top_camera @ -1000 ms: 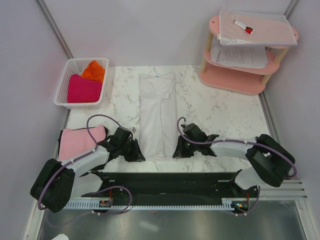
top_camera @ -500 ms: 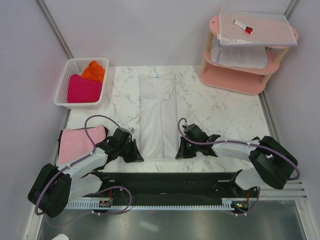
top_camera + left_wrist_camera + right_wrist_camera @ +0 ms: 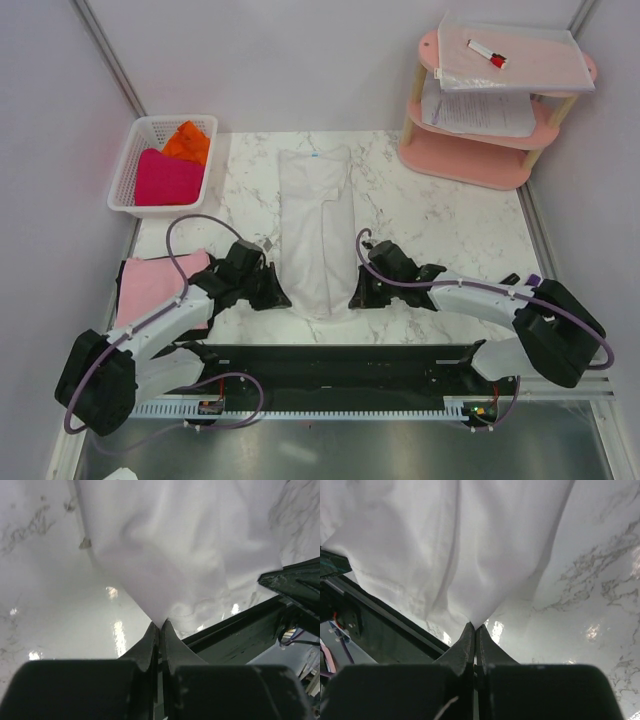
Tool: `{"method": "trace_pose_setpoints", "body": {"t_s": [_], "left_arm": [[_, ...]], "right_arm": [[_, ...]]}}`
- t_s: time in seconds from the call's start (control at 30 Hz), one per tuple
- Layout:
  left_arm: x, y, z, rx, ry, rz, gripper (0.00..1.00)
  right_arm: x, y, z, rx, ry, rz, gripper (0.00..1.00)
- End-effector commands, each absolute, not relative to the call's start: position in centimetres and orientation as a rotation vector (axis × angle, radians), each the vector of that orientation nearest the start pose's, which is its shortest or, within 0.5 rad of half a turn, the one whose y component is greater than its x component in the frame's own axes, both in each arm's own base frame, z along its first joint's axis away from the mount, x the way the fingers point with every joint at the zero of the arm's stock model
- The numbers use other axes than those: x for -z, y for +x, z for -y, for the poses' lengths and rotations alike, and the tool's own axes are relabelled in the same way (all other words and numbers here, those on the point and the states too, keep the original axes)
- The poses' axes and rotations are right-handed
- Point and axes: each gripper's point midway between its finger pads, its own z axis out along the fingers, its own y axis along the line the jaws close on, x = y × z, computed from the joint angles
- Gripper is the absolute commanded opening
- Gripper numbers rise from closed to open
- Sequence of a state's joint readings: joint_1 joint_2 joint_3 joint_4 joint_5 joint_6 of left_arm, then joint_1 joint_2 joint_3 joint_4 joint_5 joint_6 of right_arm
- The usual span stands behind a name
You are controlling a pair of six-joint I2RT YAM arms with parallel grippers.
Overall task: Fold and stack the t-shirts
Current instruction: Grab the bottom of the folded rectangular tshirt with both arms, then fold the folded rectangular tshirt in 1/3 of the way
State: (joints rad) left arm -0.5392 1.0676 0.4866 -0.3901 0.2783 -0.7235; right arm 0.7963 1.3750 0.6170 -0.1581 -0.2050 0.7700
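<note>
I watch the marble desk (image 3: 440,225) from my remote station, where the white t-shirt (image 3: 315,215) lies as a long narrow strip down the middle, collar end far and hem end near the arms' bases. At the far right corner stands a pink tiered shelf (image 3: 470,165) holding paper sheets (image 3: 478,112), with a small red marker (image 3: 487,55) on its top level. At the far left sits a white lattice basket (image 3: 124,180). A magenta t-shirt (image 3: 165,178) lies folded in its near half and an orange t-shirt (image 3: 188,140) is bunched in its far half. A pale pink t-shirt (image 3: 150,285) rests folded flat at the desk's near left edge, just beside the left arm and partly under its cable. The left pincer (image 3: 281,298) is clamped on the white t-shirt's near left corner. My left wrist camera shows the fingers pressed together with the cloth drawn to a point between them. The right pincer (image 3: 357,298) is likewise closed tight on the near right corner, the fabric fanning away from its tips. The hem edge sags between the two grips, just above the desk's near edge.
</note>
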Motion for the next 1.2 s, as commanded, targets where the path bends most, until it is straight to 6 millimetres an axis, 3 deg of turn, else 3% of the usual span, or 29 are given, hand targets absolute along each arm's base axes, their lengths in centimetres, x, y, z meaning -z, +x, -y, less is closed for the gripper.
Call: {"method": "trace_pose_setpoints", "body": {"t_s": [0.0, 0.13, 0.17, 0.23, 0.27, 0.33, 0.37, 0.4, 0.57, 0.63, 0.97, 1.03, 1.17], "left_arm": [[-9.0, 20.4, 19.2, 0.743, -0.094, -2.576, 0.02], [-12.3, 23.9, 20.2, 0.714, -0.080, -2.494, 0.02], [-12.2, 24.6, 20.2, 0.685, -0.087, -2.499, 0.02], [-13.7, 26.4, 20.7, 0.668, -0.069, -2.459, 0.02], [-13.2, 27.2, 20.7, 0.636, -0.061, -2.473, 0.02], [-14.4, 28.9, 21.1, 0.625, -0.058, -2.441, 0.02], [-13.7, 29.5, 21.0, 0.599, -0.052, -2.461, 0.02], [-14.5, 30.5, 21.3, 0.602, -0.052, -2.440, 0.02], [-13.4, 33.7, 20.8, 0.544, -0.066, -2.462, 0.02], [-13.8, 35.1, 20.7, 0.542, -0.077, -2.442, 0.02], [-12.5, 40.3, 19.7, 0.546, -0.127, -2.452, 0.02], [-11.4, 41.3, 19.5, 0.558, -0.127, -2.478, 0.02], [-10.9, 43.8, 19.6, 0.589, -0.144, -2.479, 0.02]], "right_arm": [[-10.0, 21.2, -28.3, -0.860, -0.150, -2.470, 0.00], [-12.4, 24.9, -27.2, -0.709, -0.130, -2.360, 0.00], [-13.1, 25.8, -27.3, -0.679, -0.152, -2.336, 0.00], [-13.5, 27.7, -26.7, -0.610, -0.136, -2.305, 0.00], [-13.6, 28.7, -26.7, -0.578, -0.153, -2.293, 0.00], [-13.8, 30.4, -26.3, -0.539, -0.143, -2.273, 0.00], [-13.7, 31.4, -26.5, -0.518, -0.147, -2.266, 0.00], [-13.8, 32.2, -26.5, -0.511, -0.142, -2.250, 0.00], [-13.2, 36.6, -26.8, -0.476, -0.120, -2.224, 0.00], [-12.6, 38.0, -27.1, -0.472, -0.112, -2.220, 0.00], [-11.2, 43.8, -27.9, -0.485, -0.055, -2.197, 0.02], [-10.9, 45.0, -28.3, -0.483, -0.052, -2.197, 0.03], [-10.3, 47.4, -28.1, -0.465, -0.021, -2.197, 0.11]]}}
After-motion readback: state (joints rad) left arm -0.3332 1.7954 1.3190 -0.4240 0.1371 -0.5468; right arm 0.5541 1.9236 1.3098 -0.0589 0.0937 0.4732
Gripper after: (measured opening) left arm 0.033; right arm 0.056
